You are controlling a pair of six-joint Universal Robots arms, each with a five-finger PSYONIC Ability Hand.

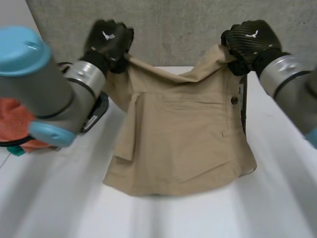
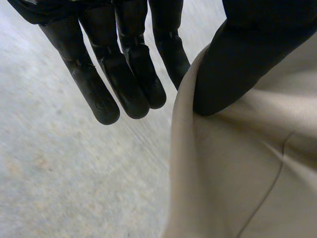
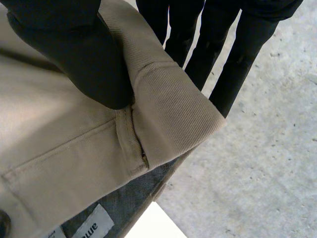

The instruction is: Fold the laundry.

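Head view: left hand [image 1: 109, 39] and right hand [image 1: 250, 39] pinch corners of tan garment [image 1: 183, 139].

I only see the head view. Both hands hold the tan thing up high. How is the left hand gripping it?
Observer: In its wrist view, the left hand has its thumb pressed onto the edge of the tan garment. Its fingers are straight on the other side.
Operator: What about the right hand?
Observer: The right hand has its thumb on the thick waistband, at the corner, with straight fingers behind the cloth.
Operator: Is there anything inside?
Observer: Yes. There is a grey lining with a white label below the waistband.
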